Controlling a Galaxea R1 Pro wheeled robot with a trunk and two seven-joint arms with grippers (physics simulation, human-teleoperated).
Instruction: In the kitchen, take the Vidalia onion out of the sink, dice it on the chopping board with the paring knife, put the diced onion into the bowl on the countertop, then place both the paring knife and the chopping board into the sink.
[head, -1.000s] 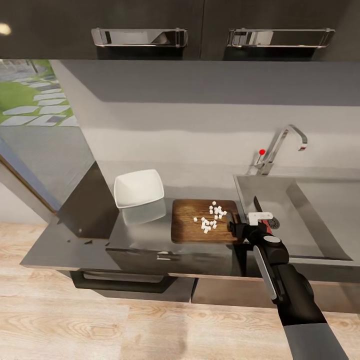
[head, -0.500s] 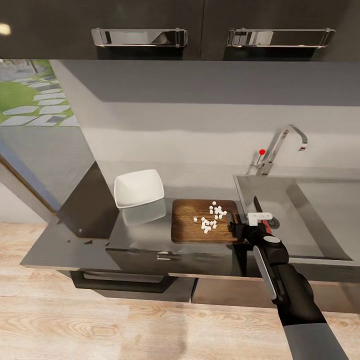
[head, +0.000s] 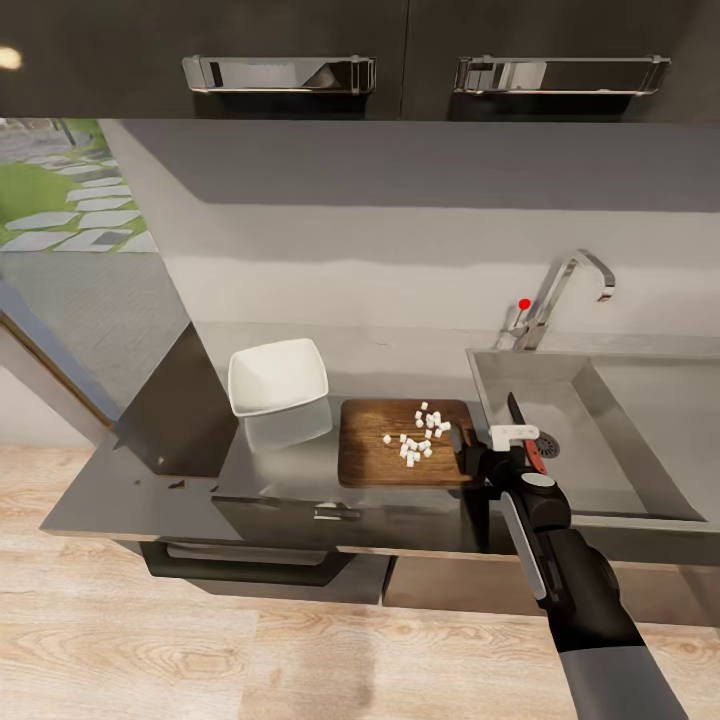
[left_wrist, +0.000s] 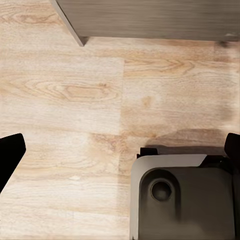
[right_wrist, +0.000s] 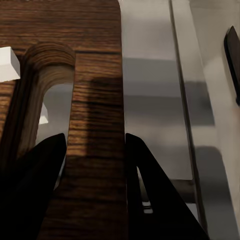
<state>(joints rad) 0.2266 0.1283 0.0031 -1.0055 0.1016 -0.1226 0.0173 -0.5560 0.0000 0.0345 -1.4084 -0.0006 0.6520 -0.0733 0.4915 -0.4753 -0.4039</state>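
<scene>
Moved: board (head: 402, 456) shifted slightly toward bowl (head: 277, 377).
Right gripper (right_wrist: 92, 165): seemingly clamped on board's edge.
Advice: keep board level; dice (head: 418, 438) loose.

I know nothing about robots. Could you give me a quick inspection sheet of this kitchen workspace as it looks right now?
Surface: smooth grey countertop, nothing spilt that I can see.
Job's things: brown wooden chopping board carries the small white onion cubes; white squarish bowl is empty; red-handled paring knife lies in the stainless steel sink.
Clutter: a few dark specks near the countertop's left front, too small to identify.
Grippers: right tool clamps the board's edge beside its hole; left tool hangs open over the pale wooden floor.
Cables: nothing seen.
Surroundings: chrome tap, dark upper cabinets.
</scene>
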